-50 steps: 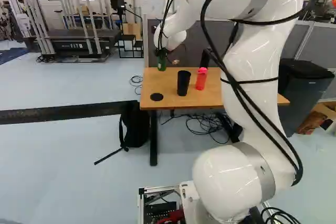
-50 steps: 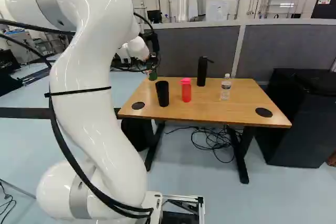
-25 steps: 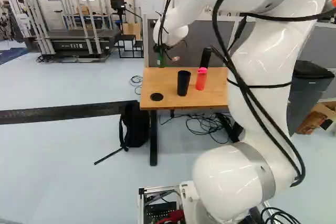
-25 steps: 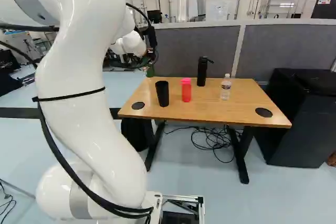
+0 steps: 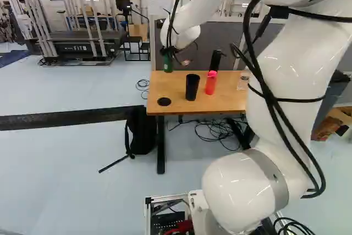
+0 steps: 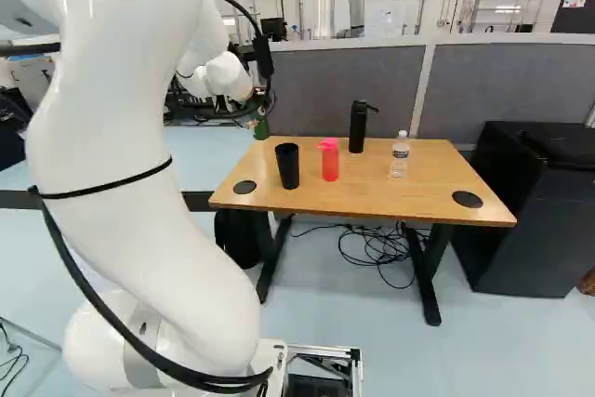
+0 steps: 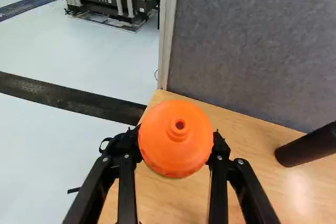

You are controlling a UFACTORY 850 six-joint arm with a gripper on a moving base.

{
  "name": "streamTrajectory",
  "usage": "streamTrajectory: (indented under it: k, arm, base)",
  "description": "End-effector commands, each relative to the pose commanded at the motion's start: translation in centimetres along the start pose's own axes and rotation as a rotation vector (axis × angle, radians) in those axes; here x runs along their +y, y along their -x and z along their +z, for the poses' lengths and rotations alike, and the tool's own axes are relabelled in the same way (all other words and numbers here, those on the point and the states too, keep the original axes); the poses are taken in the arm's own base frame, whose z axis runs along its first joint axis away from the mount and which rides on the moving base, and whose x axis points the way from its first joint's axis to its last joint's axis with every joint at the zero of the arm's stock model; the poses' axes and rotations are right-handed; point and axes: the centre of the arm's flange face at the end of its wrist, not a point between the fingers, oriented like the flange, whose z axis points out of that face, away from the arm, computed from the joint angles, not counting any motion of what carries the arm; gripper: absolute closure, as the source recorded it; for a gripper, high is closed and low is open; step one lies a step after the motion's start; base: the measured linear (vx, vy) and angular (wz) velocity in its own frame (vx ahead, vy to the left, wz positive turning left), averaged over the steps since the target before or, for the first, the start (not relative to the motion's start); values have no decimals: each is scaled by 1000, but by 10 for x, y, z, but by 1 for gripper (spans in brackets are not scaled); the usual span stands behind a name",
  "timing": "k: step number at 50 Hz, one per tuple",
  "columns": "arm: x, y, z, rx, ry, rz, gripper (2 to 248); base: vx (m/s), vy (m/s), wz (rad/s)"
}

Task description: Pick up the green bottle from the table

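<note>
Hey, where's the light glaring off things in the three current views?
Left base view: small white highlights on the arm's glossy shell; right base view: bright streaks along that same shell; wrist view: a pale patch of glare on the table, near the black bottle.

A wooden table (image 6: 372,194) on dark legs carries, from left to right in the right base view, a black cup (image 6: 287,168), a red bottle (image 6: 330,164), a black bottle (image 6: 358,129) farther back and a clear bottle (image 6: 400,157).

Green bottle (image 5: 168,65), orange cap (image 7: 176,140), tilted in hand (image 5: 167,53).
</note>
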Motion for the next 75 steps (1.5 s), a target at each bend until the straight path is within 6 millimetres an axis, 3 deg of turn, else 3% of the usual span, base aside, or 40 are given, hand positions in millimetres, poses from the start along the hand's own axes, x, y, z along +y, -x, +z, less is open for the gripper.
streamTrajectory:
  k: [45, 75]
  arm:
    - [-22, 40, -74, -6, -29, -16, 127]
    - [-18, 57, -77, 6, -20, -1, 127]
  base:
    - [0, 0, 0]
    - [0, 0, 0]
